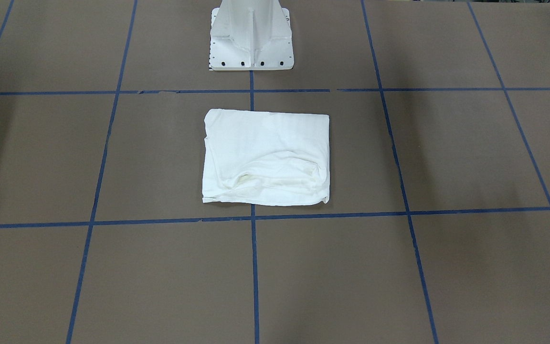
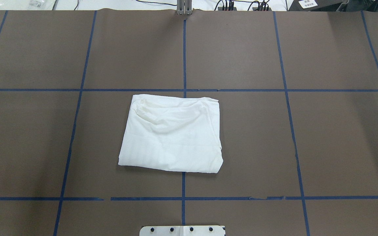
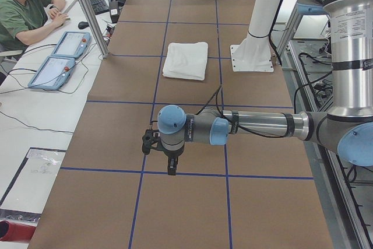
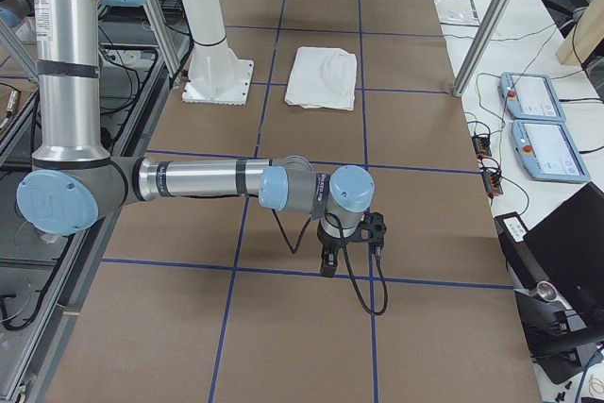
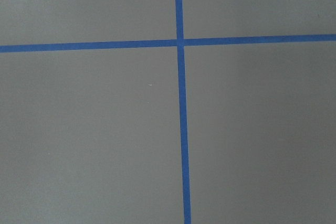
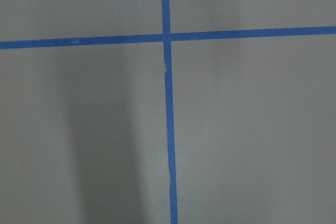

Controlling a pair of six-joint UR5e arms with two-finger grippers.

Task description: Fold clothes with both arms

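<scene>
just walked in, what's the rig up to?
Nothing is being handled. The white shirt lies folded into a rectangle in the middle, in front of the pedestal. The left gripper and the right gripper hang over bare table toward opposite ends, far from the shirt, touching nothing. Open or shut: cannot tell.

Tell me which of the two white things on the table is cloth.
The folded shirt, a creased, flat rectangle lying across the centre tape line. The other, the pedestal, is rigid metal with ribs and a bolted base plate.
</scene>
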